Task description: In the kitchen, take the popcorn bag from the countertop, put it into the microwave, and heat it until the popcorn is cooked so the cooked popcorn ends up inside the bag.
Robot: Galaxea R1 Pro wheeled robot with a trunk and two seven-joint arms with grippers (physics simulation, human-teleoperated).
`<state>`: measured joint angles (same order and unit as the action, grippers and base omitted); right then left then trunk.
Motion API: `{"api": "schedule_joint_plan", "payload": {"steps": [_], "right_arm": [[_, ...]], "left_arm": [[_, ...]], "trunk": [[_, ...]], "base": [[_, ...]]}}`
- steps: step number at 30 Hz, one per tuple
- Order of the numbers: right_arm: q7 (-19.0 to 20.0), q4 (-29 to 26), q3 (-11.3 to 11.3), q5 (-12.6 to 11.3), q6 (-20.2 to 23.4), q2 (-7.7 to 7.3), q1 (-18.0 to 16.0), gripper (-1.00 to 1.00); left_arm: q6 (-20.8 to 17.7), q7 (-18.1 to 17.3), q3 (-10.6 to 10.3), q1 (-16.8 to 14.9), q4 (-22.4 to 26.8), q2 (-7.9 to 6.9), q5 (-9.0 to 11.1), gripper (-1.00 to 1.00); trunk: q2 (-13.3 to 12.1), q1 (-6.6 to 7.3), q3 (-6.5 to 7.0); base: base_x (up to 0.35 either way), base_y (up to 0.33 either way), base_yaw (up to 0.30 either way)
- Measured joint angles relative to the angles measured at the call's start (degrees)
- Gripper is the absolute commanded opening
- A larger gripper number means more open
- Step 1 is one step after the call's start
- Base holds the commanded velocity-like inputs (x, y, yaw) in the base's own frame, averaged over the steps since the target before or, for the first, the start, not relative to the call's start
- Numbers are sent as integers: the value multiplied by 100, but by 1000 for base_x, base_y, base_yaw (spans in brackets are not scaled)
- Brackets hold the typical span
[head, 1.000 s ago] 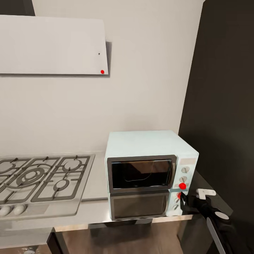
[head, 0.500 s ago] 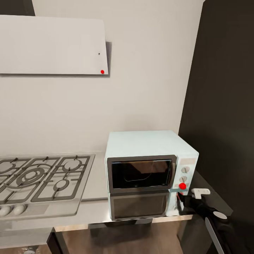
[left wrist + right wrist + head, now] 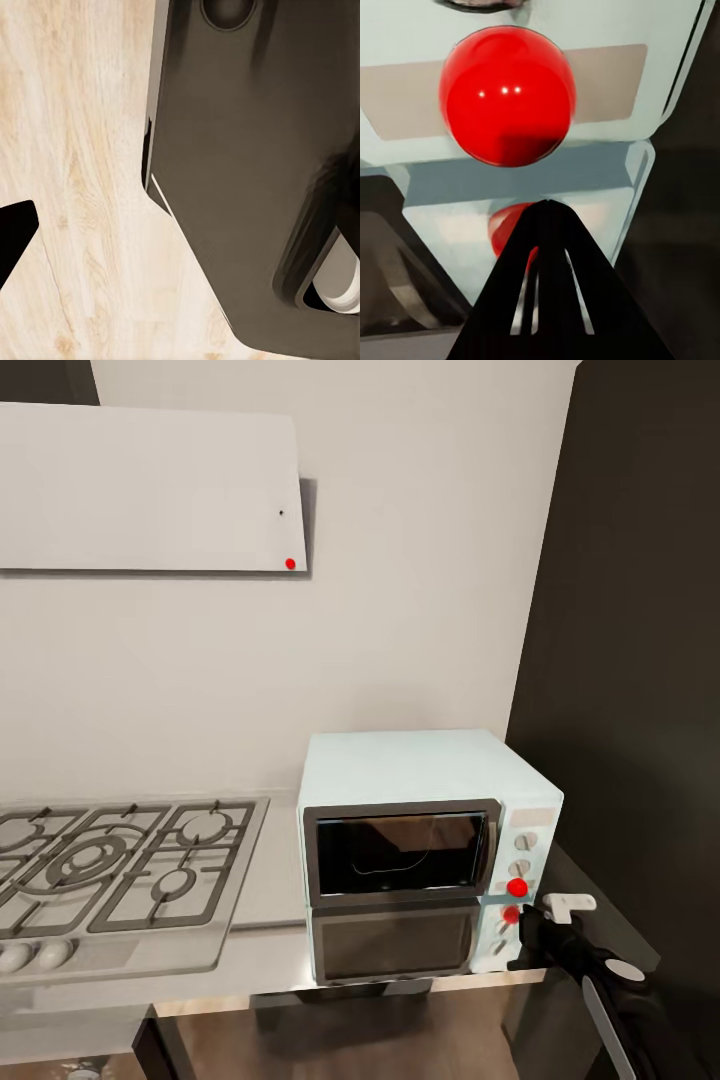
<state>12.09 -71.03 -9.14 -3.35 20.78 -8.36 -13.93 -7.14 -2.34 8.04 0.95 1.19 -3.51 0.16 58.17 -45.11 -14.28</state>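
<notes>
The pale blue microwave (image 3: 420, 770) stands on the grey countertop (image 3: 270, 952) with its dark glass door (image 3: 400, 854) closed. A red dot (image 3: 517, 887) sits on its control panel under two white knobs (image 3: 521, 842). My right gripper (image 3: 519, 932) is shut, its black tip just below and in front of that dot. In the right wrist view the red dot (image 3: 506, 94) looms large above the closed fingertips (image 3: 547, 225). The popcorn bag and popcorn are out of view. A black wedge (image 3: 11, 238) at the edge of the left wrist view may be a finger.
A steel gas hob (image 3: 110, 870) lies left of the microwave under a white slanted hood (image 3: 150, 490). A tall dark cabinet (image 3: 640, 660) rises close on the right. The left wrist view looks down on pale wood floor (image 3: 75, 150) and my dark base (image 3: 247, 187).
My right gripper has shifted a little left, over the microwave's lower control panel, then back right, ending slightly right of where it began. The microwave and the view have not moved.
</notes>
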Motion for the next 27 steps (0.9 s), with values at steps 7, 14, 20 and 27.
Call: {"api": "schedule_joint_plan", "payload": {"steps": [7, 14, 20, 27], "right_arm": [[2, -168, -8, -1, -4, 0, -2, -100], [17, -497, -8, 0, 4, 0, -1, -100], [18, -511, -5, 0, 10, 0, -1, -100], [18, -511, 2, 0, 29, 0, -1, -100]], "left_arm": [[0, 0, 0, 0, 1, 0, 0, 100], [0, 0, 0, 0, 0, 0, 0, 100], [0, 0, 4, 0, 0, 0, 0, 100], [0, 0, 0, 0, 1, 0, 0, 100]], "trunk": [[0, 0, 0], [0, 0, 0], [0, 0, 0], [0, 0, 0]], "base": [[0, 0, 0], [0, 0, 0], [0, 0, 0], [0, 0, 0]]}}
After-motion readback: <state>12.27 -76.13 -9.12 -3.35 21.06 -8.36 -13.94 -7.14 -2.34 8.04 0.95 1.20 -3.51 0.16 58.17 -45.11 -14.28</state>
